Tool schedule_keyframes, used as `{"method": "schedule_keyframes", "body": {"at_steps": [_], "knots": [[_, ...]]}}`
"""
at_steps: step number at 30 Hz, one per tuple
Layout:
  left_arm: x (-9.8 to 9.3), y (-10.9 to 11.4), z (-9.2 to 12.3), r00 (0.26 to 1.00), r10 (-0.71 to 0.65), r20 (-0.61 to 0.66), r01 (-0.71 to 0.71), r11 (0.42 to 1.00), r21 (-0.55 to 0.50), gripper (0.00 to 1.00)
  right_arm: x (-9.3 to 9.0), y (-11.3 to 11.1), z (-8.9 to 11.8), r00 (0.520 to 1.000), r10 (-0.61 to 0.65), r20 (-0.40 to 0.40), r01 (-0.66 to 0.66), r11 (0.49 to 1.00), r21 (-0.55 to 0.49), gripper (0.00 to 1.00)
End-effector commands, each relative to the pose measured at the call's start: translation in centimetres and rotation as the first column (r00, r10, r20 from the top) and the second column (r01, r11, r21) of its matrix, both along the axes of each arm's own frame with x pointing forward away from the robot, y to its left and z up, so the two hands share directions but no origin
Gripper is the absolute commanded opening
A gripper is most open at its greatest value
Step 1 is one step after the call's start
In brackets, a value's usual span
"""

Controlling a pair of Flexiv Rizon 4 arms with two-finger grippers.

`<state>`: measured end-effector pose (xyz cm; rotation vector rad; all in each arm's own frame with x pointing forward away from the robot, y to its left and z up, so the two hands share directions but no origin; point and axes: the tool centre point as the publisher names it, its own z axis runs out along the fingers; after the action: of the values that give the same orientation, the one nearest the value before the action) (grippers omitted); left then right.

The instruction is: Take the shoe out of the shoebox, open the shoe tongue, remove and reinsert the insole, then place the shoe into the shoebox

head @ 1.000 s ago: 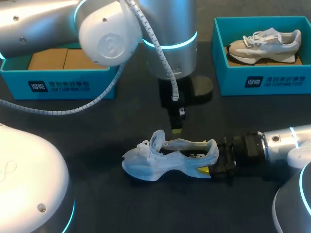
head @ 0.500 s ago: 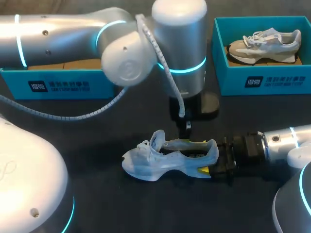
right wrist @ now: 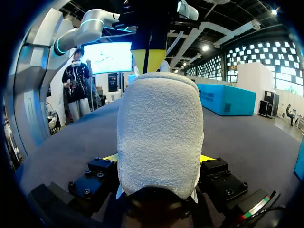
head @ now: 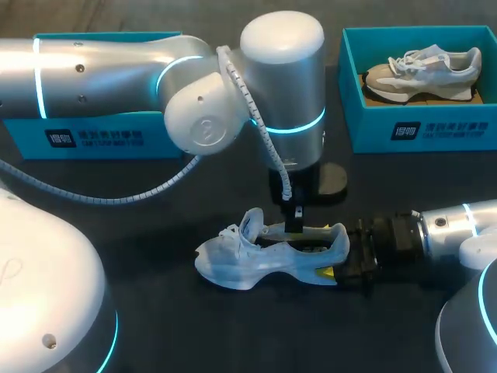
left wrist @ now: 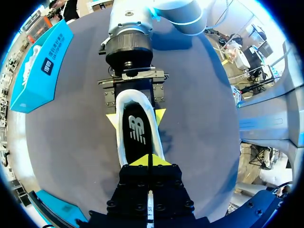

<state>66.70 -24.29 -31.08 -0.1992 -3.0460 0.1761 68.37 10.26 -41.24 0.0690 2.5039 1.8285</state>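
Note:
A white shoe stands on its sole on the dark table, toe to the left. My right gripper is shut on its heel, one yellow tip on each side. My left gripper points straight down over the shoe's opening. Its yellow tips are shut together well above the black insole. In the right wrist view, the left gripper stands over the heel's rim. A teal shoebox sits at the back left, largely hidden behind my left arm.
A second teal shoebox at the back right holds a beige shoe. My left arm's big elbow hangs over the table's middle. Bare dark table shows in front of the shoe.
My left arm has swung right and come down, bringing its shut tips from above the shoe down to its opening. The shoe and my right gripper have stayed put.

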Motion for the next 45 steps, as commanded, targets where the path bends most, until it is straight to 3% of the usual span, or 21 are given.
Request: {"method": "schedule_keyframes", "body": {"at_steps": [1, 12, 19, 30, 45], "knots": [[0.2, -0.2, -0.8, 1.000, -0.009, 0.006, 0.009, 1.000, 0.012, 0.00, -0.2, 0.0, -0.1, 1.000, -0.002, 0.002, 0.002, 1.000, -0.002, 0.00], [1.1, -0.7, -5.0, 0.999, -0.045, -0.012, 0.046, 0.998, 0.051, 0.00, -0.2, 0.0, -0.1, 1.000, -0.002, 0.002, 0.002, 1.000, -0.002, 0.00], [0.9, -0.1, -6.0, 0.997, -0.054, -0.064, 0.058, 0.996, 0.064, 0.00, -0.2, 0.0, -0.1, 1.000, -0.002, 0.002, 0.002, 1.000, -0.002, 0.00], [-1.3, 1.0, -6.8, 0.994, -0.077, -0.081, 0.084, 0.993, 0.080, 0.00, -0.2, 0.0, -0.1, 1.000, -0.002, 0.002, 0.002, 1.000, -0.002, 0.00], [-2.3, 2.0, -8.0, 0.983, -0.080, -0.168, 0.092, 0.994, 0.066, 0.00, -0.2, 0.0, -0.1, 1.000, -0.002, 0.002, 0.002, 1.000, -0.002, 0.00]]}}
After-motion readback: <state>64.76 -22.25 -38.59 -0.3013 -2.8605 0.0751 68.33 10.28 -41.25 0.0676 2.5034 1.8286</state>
